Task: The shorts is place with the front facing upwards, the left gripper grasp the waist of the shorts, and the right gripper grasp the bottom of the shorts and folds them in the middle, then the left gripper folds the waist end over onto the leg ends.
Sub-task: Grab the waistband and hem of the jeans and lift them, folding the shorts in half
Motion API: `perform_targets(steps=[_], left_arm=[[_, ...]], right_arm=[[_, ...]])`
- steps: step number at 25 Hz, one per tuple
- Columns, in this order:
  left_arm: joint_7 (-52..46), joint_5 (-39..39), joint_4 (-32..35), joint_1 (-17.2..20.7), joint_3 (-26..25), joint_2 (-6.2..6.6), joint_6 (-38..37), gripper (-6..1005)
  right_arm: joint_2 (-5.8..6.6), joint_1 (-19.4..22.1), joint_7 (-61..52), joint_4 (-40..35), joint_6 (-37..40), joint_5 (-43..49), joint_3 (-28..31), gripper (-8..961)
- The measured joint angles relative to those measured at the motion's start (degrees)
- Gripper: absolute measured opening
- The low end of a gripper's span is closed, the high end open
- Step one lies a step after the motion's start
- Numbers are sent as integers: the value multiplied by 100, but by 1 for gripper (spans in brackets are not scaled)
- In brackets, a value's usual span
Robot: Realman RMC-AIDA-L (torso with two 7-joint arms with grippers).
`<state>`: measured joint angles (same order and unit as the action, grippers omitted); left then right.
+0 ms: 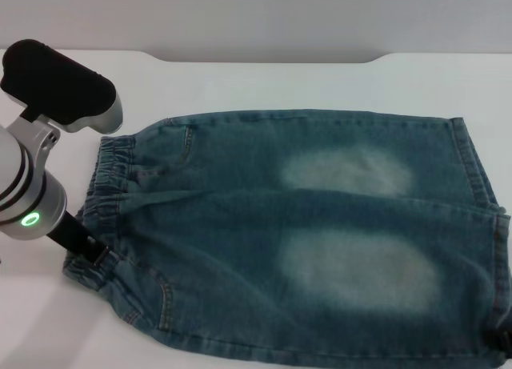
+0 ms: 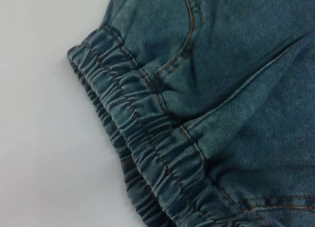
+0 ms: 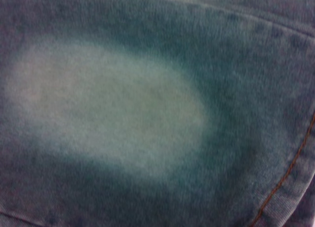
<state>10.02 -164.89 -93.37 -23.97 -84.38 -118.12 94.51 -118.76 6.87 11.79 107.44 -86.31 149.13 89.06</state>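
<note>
Black and small against the denim, the left gripper [image 1: 90, 253] sits at the waist end [image 1: 108, 194] of the shorts [image 1: 304, 233], at that band's corner nearest the robot; whether its jaws are apart or closed cannot be told. Its wrist camera shows the puckered elastic band [image 2: 147, 153] close up, with a curved pocket seam [image 2: 189, 35] just beside it. The shorts lie flat on the white table [image 1: 240, 81], faded patches [image 1: 360, 277] up. The right gripper [image 1: 504, 341] shows only as a dark sliver beside the leg ends [image 1: 492, 225], its jaws hidden; its camera is filled by a pale patch [image 3: 108, 109].
</note>
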Motion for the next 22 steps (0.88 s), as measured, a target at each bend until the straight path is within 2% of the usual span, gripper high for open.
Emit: perform_targets(steps=[6, 13, 16, 19, 22], left_arm=[[0, 1, -47, 44, -42, 10, -128, 42], [0, -8, -128, 115, -118, 16, -434, 43], [0, -12, -331, 273, -284, 18, -838, 43], [0, -12, -331, 273, -284, 18, -838, 43], [0, -15, -416, 416, -322, 18, -1403, 43]], right_arm=[[-5, -8, 74, 306, 99, -7, 14, 33], [-9, 17, 237, 726, 581, -3, 30, 32], [-11, 46, 361, 773, 953, 30, 29, 32], [-11, 75, 555, 772, 1483, 35, 29, 32], [-23, 124, 699, 735, 2035, 24, -8, 33]])
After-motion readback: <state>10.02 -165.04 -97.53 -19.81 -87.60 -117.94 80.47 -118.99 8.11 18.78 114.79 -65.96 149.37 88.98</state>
